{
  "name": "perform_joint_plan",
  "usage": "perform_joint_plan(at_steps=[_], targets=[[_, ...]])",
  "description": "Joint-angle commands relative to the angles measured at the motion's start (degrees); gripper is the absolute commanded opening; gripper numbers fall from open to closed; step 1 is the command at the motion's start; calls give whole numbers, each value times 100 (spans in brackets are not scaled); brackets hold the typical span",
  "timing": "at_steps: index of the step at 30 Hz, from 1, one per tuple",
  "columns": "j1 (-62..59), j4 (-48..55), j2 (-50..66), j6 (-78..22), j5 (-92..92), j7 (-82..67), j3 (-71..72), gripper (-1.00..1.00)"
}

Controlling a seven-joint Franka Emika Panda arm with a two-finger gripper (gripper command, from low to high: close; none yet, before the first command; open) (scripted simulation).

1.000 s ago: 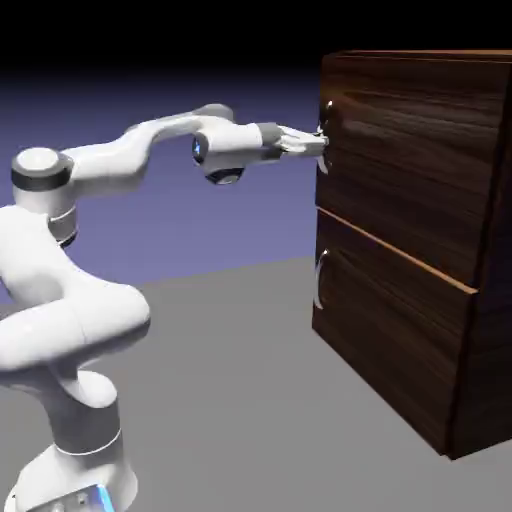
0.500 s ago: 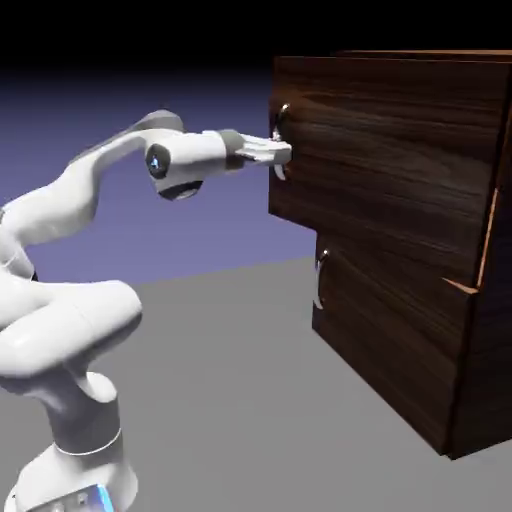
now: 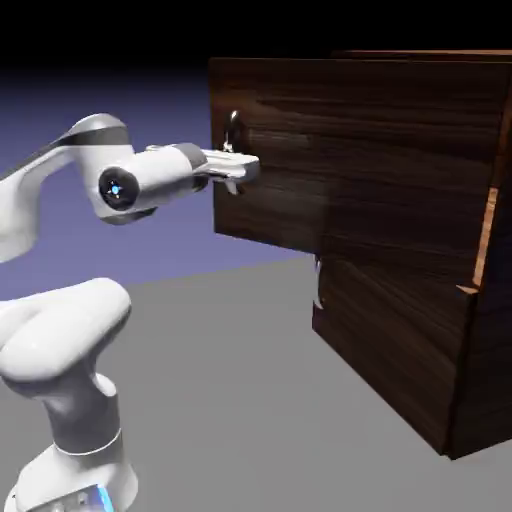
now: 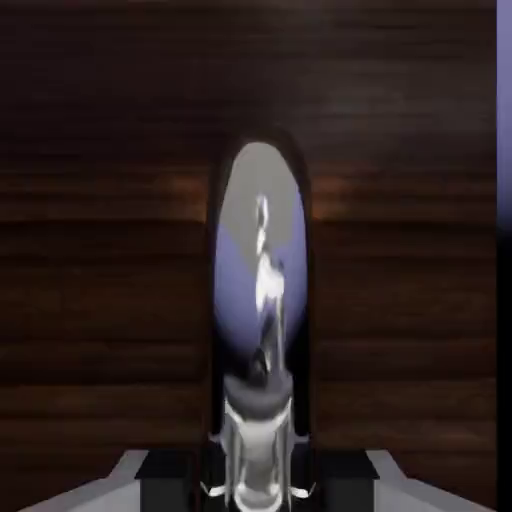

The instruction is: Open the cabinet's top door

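Note:
The dark wood-grain cabinet [image 3: 420, 340] fills the exterior view's right. Its top door [image 3: 350, 150] stands well out toward the left, past the lower panel [image 3: 390, 330]. A curved silver handle [image 3: 233, 128] sits at the door's left end. My gripper [image 3: 244, 170] reaches in level from the left and is shut on this handle. In the hand view the shiny handle [image 4: 260, 280] rises from between my fingertips, with my gripper [image 4: 256, 488] clamped around its lower part. The door's wood [image 4: 100, 250] fills the picture behind it.
The lower panel's own silver handle [image 3: 318, 285] shows just under the pulled-out door. An orange-brown strip [image 3: 487, 235] runs along the cabinet's right. The grey table [image 3: 250, 400] lies below, and my arm's base [image 3: 70, 470] stands at the lower left.
The top door has come out steadily toward the exterior view's left, drawn by my gripper on its handle. My arm has folded back the same way, still shut on the handle.

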Motion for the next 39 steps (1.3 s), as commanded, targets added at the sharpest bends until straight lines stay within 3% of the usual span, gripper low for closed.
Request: perform_joint_plan(at_steps=[1,11,15,27,39], targets=[[19,-81,-5,-144,-155,-63,-206,-100],[-545,-478,162,-1799,-1746,-598,-2275,-100],[-1314,-481,317,-2794,-2008,-741,-2748,-100],[-1260,345,2592,-4186,-4534,-2249,-5049,-100],[-119,2065,5084,-5423,-6429,-3568,-6813,-100]])
